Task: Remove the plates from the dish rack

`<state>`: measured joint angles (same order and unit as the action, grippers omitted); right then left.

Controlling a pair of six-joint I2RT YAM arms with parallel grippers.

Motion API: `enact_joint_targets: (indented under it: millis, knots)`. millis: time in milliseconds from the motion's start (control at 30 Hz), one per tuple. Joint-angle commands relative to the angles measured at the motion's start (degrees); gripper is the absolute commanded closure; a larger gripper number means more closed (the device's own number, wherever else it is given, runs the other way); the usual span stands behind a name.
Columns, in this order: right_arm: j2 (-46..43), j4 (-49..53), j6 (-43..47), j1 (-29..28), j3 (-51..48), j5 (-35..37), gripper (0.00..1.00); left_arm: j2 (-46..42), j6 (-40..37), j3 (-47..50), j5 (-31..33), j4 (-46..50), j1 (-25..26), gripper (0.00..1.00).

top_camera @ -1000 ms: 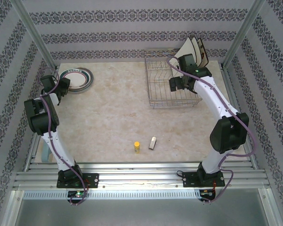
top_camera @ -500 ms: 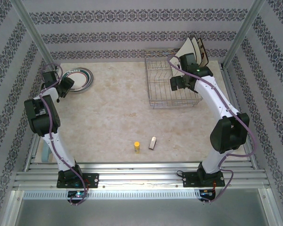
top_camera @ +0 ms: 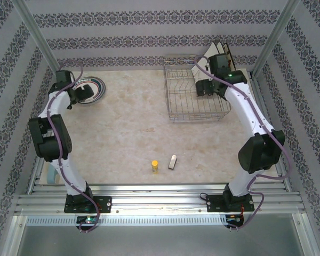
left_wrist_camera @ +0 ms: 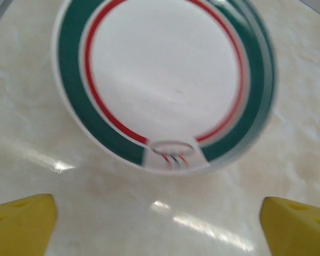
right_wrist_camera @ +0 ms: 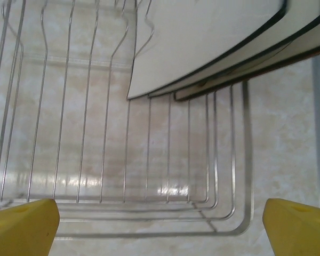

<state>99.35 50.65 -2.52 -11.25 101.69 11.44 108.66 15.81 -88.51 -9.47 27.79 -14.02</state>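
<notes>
Advanced rearward: right gripper (right_wrist_camera: 160,229) over dish rack (top_camera: 194,109) (3 square plates (right_wrist_camera: 202,37) slotted), left gripper (left_wrist_camera: 160,224) over round plates (left_wrist_camera: 165,69); both spread wide.

I'm running a staged robot test cell dressed up as a kitchen, not a real home. Patterned wallpaper panels (top_camera: 149,40) close off the left, far and right sides, held up by bare aluminium posts (top_camera: 41,45). The marble-look tabletop (top_camera: 128,133) ends at slotted aluminium rails (top_camera: 160,202) along the near edge, where the arm bases (top_camera: 88,202) are bolted. A dish rack (top_camera: 194,101) far right and plates (top_camera: 98,87) far left supply the domestic touch.
</notes>
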Motion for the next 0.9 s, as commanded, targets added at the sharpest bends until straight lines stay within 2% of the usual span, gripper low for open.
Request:
enact_joint_targets:
  millis: [0, 167, 367, 567, 867]
  knots:
    - [3.55, 1.58, 1.62, 2.18, 6.5, 1.44, 0.02, -5.72, -10.51, -6.37, 4.38, 15.87, 5.08, 0.0]
    - [10.39, 0.98, 1.75, 4.3, 14.94, 1.57, 0.02, -9.75, -12.43, -5.87, 4.73, 23.86, 10.2, 0.0]
    - [18.99, 3.33, 2.7, 4.98, 27.24, 2.01, 0.02, -12.85, -12.8, -3.32, 5.77, 27.77, 13.8, 0.0]
    - [25.72, 4.19, 1.32, 6.58, 35.28, -2.14, 0.02, -12.87, -13.88, -3.68, 6.66, 28.31, 15.73, 0.0]
    - [30.54, 4.97, 1.39, 7.03, 38.85, -3.25, 0.03, -12.78, -14.05, -3.8, 8.7, 27.75, 16.52, 0.0]
